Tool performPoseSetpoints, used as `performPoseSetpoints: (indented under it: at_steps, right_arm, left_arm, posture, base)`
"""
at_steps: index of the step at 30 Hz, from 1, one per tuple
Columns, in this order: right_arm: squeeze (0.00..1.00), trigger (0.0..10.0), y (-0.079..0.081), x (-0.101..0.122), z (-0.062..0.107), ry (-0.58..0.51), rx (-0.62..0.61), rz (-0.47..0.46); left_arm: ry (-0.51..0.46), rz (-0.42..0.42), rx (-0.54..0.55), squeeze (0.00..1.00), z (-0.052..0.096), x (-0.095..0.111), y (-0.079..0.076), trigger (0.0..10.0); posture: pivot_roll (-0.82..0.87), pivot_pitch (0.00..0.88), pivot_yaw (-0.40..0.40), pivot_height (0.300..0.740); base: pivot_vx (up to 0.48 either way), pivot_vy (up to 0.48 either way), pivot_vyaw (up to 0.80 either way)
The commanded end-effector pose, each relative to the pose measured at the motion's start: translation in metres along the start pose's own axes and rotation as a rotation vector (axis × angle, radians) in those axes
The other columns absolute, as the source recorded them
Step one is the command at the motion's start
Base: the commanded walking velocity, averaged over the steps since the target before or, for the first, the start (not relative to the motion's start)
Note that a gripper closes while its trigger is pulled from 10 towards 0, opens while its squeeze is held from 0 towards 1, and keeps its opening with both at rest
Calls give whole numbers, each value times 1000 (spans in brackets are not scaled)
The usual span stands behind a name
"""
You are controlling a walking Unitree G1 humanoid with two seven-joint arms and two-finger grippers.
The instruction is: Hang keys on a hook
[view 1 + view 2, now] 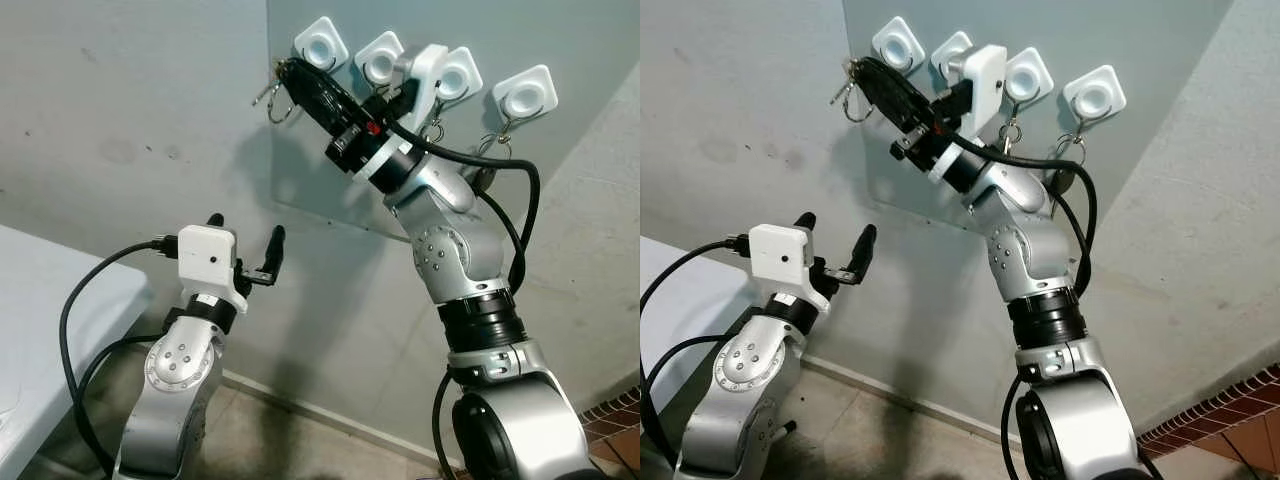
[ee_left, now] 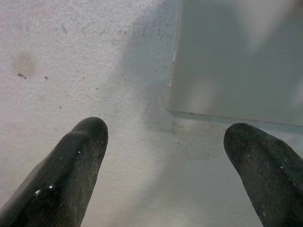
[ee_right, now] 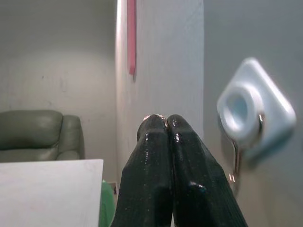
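Head stereo pair looked forward and down at a grey wall, close range. Both eyes shared the wall panel [image 1: 420, 190] with four white hooks [image 1: 525, 93], the right eye framing them further to its left.

Left wrist camera looked along its two spread black fingers [image 2: 71, 175] at the wall, very near, catching the panel's lower corner [image 2: 227, 71], also seen in the head views.

Right wrist camera sighted along its pressed-together fingers [image 3: 161, 170], parallel to the wall, one hook [image 3: 251, 106] close alongside, a green armchair [image 3: 38, 135] and white table [image 3: 47, 189] beyond.
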State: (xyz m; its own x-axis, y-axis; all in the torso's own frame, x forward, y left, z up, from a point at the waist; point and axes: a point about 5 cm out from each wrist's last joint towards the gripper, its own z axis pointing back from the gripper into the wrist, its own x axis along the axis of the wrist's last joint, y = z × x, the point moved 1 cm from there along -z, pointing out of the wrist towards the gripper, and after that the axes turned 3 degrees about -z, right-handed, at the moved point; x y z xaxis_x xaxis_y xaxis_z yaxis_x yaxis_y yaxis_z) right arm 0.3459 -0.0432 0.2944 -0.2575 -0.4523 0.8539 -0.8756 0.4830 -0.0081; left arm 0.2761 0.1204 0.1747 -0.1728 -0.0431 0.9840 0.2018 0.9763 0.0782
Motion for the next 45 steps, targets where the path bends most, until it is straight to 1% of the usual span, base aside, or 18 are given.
performPoseSetpoints:
  at_steps: [1,2,3,7,10,14,15,16,18,20,21,22,25,30,36,45]
  right_arm:
    - [0,10000,-9,1,9,18,-41,18]
    - [0,10000,-8,-5,17,43,-48,2]
    - [0,10000,-8,-7,20,50,-50,-3]
    - [0,10000,-7,-8,23,55,-54,-6]
    - [0,10000,7,-11,40,51,-15,-58]
    - [0,10000,16,-6,43,16,-7,-81]
    - [0,10000,17,-6,43,12,-7,-82]
    - [0,10000,20,-2,42,-15,-18,-90]
    - [0,10000,20,2,41,-45,-60,-97]
    - [0,10000,21,4,40,-57,-75,-102]
    - [0,10000,23,5,39,-66,-85,-87]
    - [0,10000,28,7,36,-85,-108,-83]
    - [0,10000,35,10,31,-101,-118,-102]
    - [0,10000,40,11,27,-103,-132,-117]
    - [0,10000,53,11,21,-111,-152,-165]
    - [0,10000,56,13,15,-109,-193,-194]
  left_arm:
    - [-5,1,-16,0,1,3,-2,10000]
    - [-5,1,-16,0,0,3,-2,10000]
    - [-5,1,-16,0,0,3,-2,10000]
    - [-6,2,-16,0,0,3,-2,10000]
    - [-2,5,-17,0,1,3,-2,10000]
    - [0,5,-18,0,1,3,-2,10000]
    - [-1,5,-19,0,1,3,-2,10000]
    - [-1,6,-19,0,1,3,-2,10000]
    - [-2,6,-20,0,1,3,-2,10000]
    - [-2,5,-20,0,0,3,-2,10000]
    - [-2,6,-20,0,1,3,-2,10000]
    - [-1,7,-21,0,0,3,-3,10000]
    - [-1,8,-25,0,0,3,-3,10000]
    - [0,6,-26,0,0,3,-3,10000]
    - [0,10,-20,0,0,3,-3,10000]
    - [0,15,-17,0,-1,3,-3,10000]
  posture:
    - [8,114,-52,740]
    - [7,115,-50,740]
    - [7,115,-50,740]
    - [8,114,-49,740]
    - [8,115,-47,740]
    - [7,115,-47,740]
    - [7,113,-47,740]
    - [8,112,-48,740]
    - [7,111,-47,740]
    - [7,110,-47,740]
    - [7,110,-46,740]
    - [6,108,-44,740]
    - [7,107,-45,740]
    - [8,104,-46,740]
    - [9,110,-51,740]
    - [8,112,-52,740]
  base:
    - [0,0,0]
    - [0,0,0]
    - [0,0,0]
    - [0,0,0]
    - [0,0,0]
    - [0,0,0]
    - [0,0,0]
    - [0,0,0]
    - [0,0,0]
    - [0,0,0]
    - [0,0,0]
    - [0,0,0]
    - [0,0,0]
    - [0,0,0]
    - [0,0,0]
    - [0,0,0]
